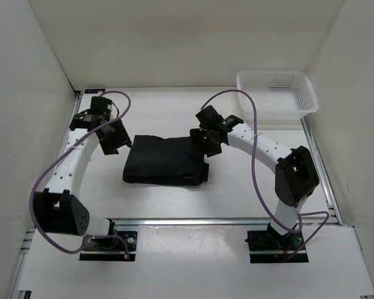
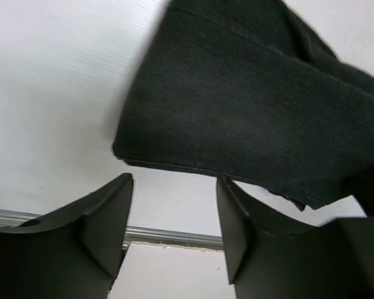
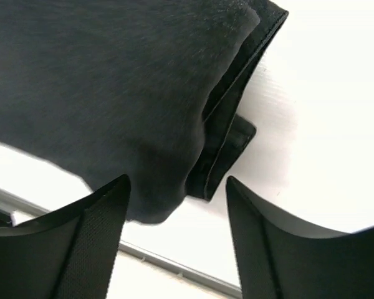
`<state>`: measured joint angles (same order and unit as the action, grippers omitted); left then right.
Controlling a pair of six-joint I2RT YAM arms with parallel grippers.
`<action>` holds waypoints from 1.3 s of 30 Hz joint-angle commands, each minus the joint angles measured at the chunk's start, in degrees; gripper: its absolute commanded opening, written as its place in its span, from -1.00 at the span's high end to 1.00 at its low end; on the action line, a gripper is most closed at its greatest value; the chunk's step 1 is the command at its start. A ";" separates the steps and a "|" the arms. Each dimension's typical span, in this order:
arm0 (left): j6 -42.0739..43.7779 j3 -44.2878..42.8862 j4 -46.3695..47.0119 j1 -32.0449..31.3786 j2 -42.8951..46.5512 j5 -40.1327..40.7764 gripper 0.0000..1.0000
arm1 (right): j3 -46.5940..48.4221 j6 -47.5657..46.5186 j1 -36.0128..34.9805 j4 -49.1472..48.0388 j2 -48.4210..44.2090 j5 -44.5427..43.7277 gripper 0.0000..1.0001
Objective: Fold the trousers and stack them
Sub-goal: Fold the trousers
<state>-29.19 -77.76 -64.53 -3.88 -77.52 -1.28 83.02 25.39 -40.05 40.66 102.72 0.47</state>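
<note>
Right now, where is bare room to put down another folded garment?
Bare white table lies between the folded black fabric trousers and the back wall, left of the white plastic mesh basket; another strip runs between trousers and metal rail. Crowded: the trousers' sides, beside the open left end effector and right end effector.

Top view: fixed high at the near side, looking down and away over the whole table [image 1: 174, 205]. Left wrist view: close, past the left gripper [image 2: 174, 179] onto the left edge of the trousers [image 2: 249, 106]. Right wrist view: equally close, past the right gripper [image 3: 177, 179] onto their right edge. All three share the trousers.
</note>
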 commanded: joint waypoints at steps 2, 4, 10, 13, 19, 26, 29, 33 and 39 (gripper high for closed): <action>-0.25 2.16 4.58 -5.16 -4.74 0.13 -0.17 | 2.41 1.68 -0.73 1.52 -7.96 -2.05 -0.26; -0.25 3.83 6.96 -5.96 -7.90 0.14 -0.06 | 2.93 2.21 -0.73 1.52 -8.67 -0.56 0.17; -0.96 8.14 11.00 -6.58 -15.02 0.66 0.05 | 3.55 3.96 -1.26 -1.98 -5.79 5.59 0.71; -2.54 12.27 14.16 -7.11 -16.87 1.19 0.05 | -0.13 4.50 -1.26 -5.15 -1.57 5.07 0.74; -6.22 19.73 16.72 -8.24 -18.99 1.19 0.05 | -13.65 8.09 -0.03 -12.36 4.68 5.07 0.99; -7.46 19.15 14.18 -10.27 -10.12 0.66 0.02 | -11.94 5.12 -1.08 -4.30 -5.39 -3.08 0.99; -5.72 11.79 9.52 -10.27 -6.25 3.03 -0.13 | -4.21 2.04 -1.08 0.98 -7.44 -5.74 0.91; -3.94 0.52 6.71 -10.27 -9.66 6.10 -0.13 | 5.20 -1.65 -1.08 2.31 -2.45 -4.26 0.88; -1.92 -8.28 8.10 -10.27 -26.09 5.68 -0.13 | 6.54 -2.18 1.03 -3.12 8.54 -1.96 0.88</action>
<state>-32.99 -85.86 -55.46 -14.02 -96.60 3.92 91.98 25.06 -40.18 37.80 105.10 -1.85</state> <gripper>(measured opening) 0.568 0.057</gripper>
